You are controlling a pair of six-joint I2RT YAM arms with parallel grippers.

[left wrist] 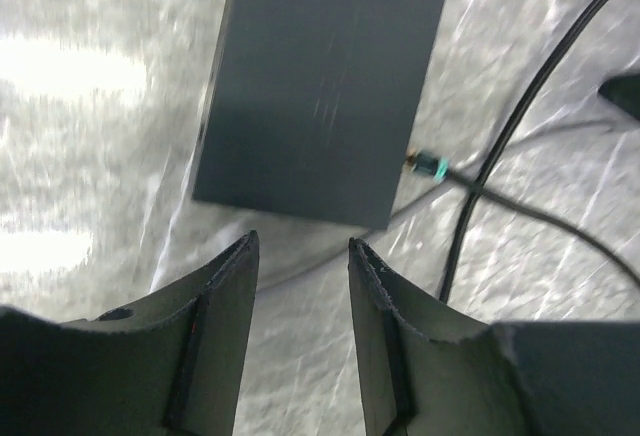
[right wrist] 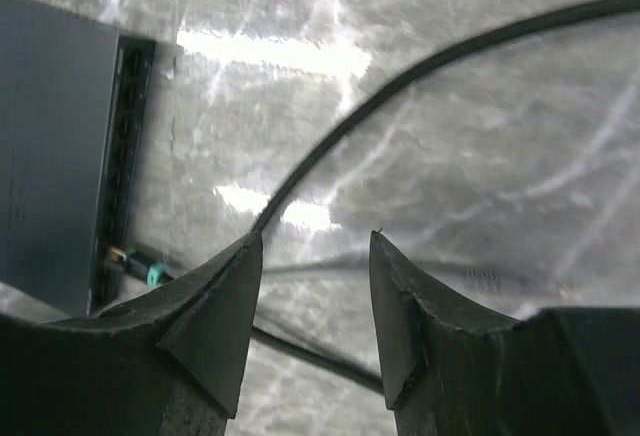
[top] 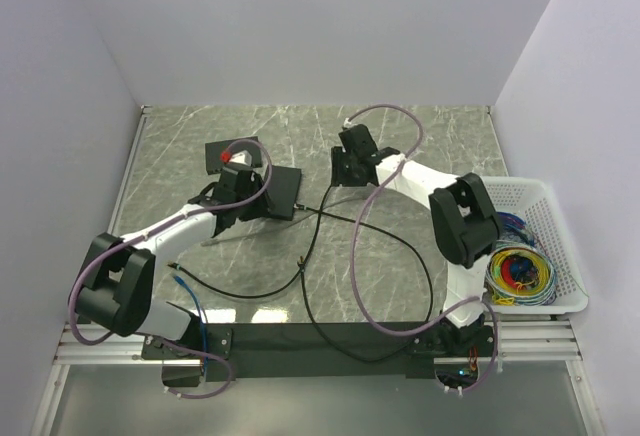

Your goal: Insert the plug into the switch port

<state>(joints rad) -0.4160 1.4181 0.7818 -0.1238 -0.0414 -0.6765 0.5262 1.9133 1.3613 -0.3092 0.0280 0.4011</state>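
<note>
The switch (top: 278, 192) is a flat black box left of centre. It fills the top of the left wrist view (left wrist: 320, 76), and its socket row shows in the right wrist view (right wrist: 122, 146). The plug (right wrist: 128, 255), gold-tipped with a teal collar, has its tip at the socket row near the switch's corner; it also shows in the left wrist view (left wrist: 424, 164). Its black cable (top: 400, 246) loops over the table. My left gripper (left wrist: 300, 246) is open and empty, just short of the switch. My right gripper (right wrist: 315, 241) is open and empty above the cable, to the right of the switch.
A second black plate (top: 228, 148) lies behind the switch. A white basket (top: 548, 206) of coloured cables stands at the right edge. A thin blue cable (top: 185, 281) lies near the left arm's base. White walls enclose the table.
</note>
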